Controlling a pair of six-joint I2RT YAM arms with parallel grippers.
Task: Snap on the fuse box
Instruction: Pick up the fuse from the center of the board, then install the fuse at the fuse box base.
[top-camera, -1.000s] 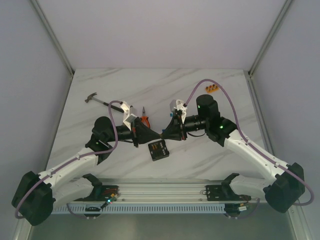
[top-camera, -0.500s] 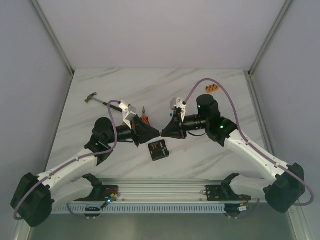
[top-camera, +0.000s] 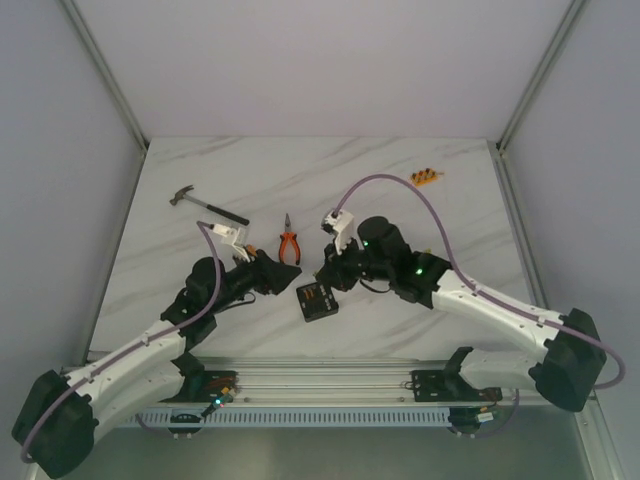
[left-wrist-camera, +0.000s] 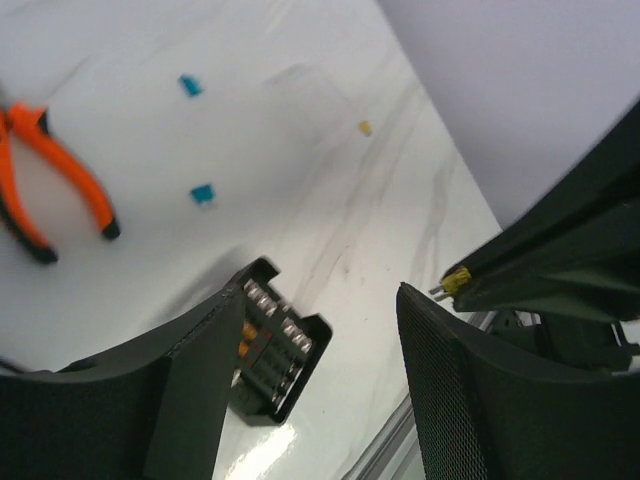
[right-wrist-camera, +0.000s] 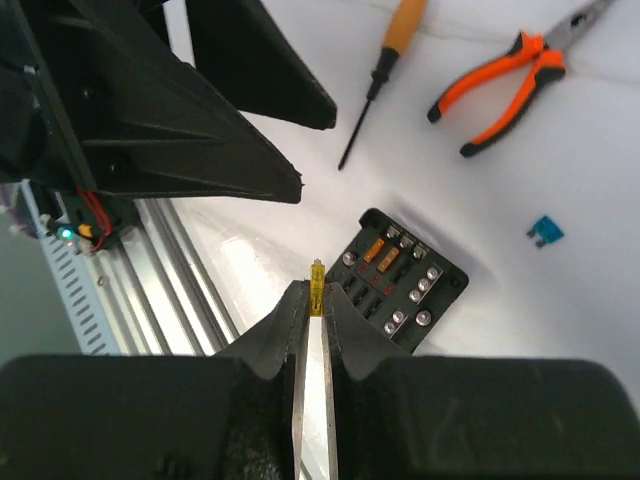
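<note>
The fuse box (top-camera: 317, 299) is a small black square box lying open-faced on the marble table, with two orange fuses and rows of metal screws inside (right-wrist-camera: 405, 290). My right gripper (right-wrist-camera: 317, 297) is shut on a small yellow fuse (right-wrist-camera: 317, 283), held just above and left of the box. In the top view the right gripper (top-camera: 331, 270) hangs at the box's far edge. My left gripper (left-wrist-camera: 320, 300) is open with nothing between its fingers. It hovers over the table with the fuse box (left-wrist-camera: 275, 350) partly behind its left finger (left-wrist-camera: 190, 390). In the top view the left gripper (top-camera: 280, 278) sits left of the box.
Orange-handled pliers (top-camera: 290, 245) and a hammer (top-camera: 205, 203) lie behind the grippers, and an orange fuse strip (top-camera: 427, 178) lies far right. A screwdriver (right-wrist-camera: 380, 80) lies near the pliers (right-wrist-camera: 510, 75). Loose blue fuses (left-wrist-camera: 203, 193) and a yellow one (left-wrist-camera: 365, 127) lie scattered. The aluminium rail (top-camera: 320, 380) runs along the near edge.
The two grippers, tip to tip before, have come apart. The left one opened and drew back to the left. The right one came down toward the fuse box with the yellow fuse.
</note>
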